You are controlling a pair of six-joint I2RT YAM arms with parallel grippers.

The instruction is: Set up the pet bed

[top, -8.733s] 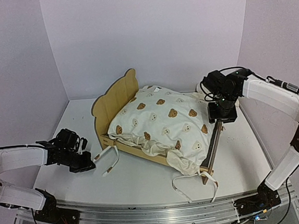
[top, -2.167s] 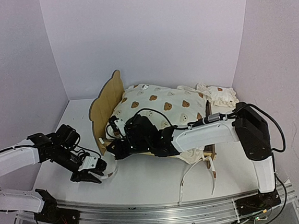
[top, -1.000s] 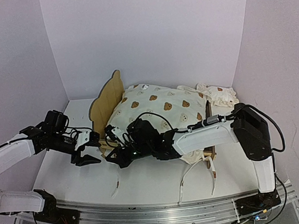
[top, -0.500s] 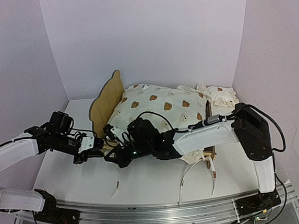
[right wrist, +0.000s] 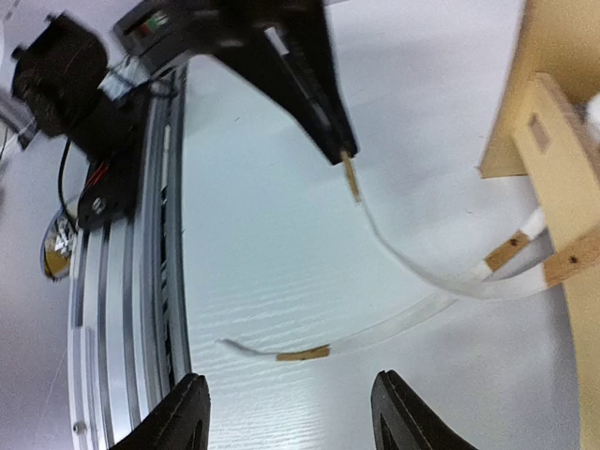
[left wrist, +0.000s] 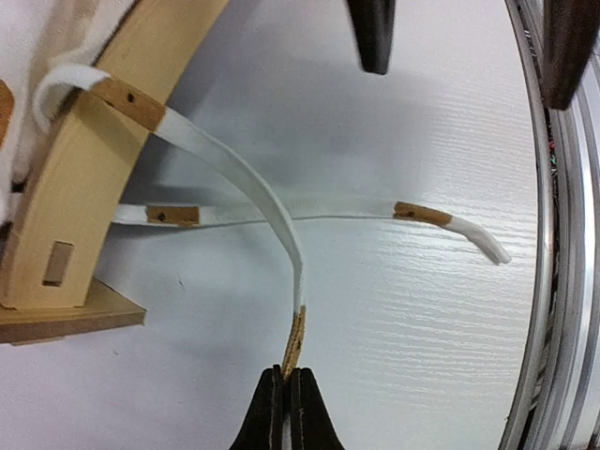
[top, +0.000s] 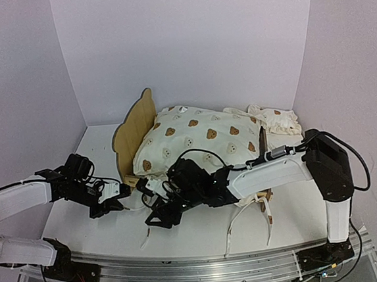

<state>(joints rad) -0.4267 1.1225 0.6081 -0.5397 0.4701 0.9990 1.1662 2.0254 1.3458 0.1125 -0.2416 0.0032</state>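
Note:
The pet bed (top: 134, 128), a light plywood frame, stands mid-table with the cream bear-print cushion (top: 198, 140) lying on it. One white tie string (left wrist: 244, 178) loops from the bed's corner post (left wrist: 84, 187) to my left gripper (left wrist: 284, 373), which is shut on its brown end. That same left gripper (top: 120, 194) sits left of the bed's front corner. My right gripper (right wrist: 291, 394) is open above the table, and a second tie string (right wrist: 309, 353) lies flat just beyond its fingertips. From above, the right gripper (top: 157, 219) hovers in front of the bed.
A small ruffled bear-print pillow (top: 276, 120) lies behind the bed at the back right. More tie strings (top: 248, 221) trail over the table at the front right. The metal rail (top: 186, 266) runs along the near edge, and white walls close in three sides.

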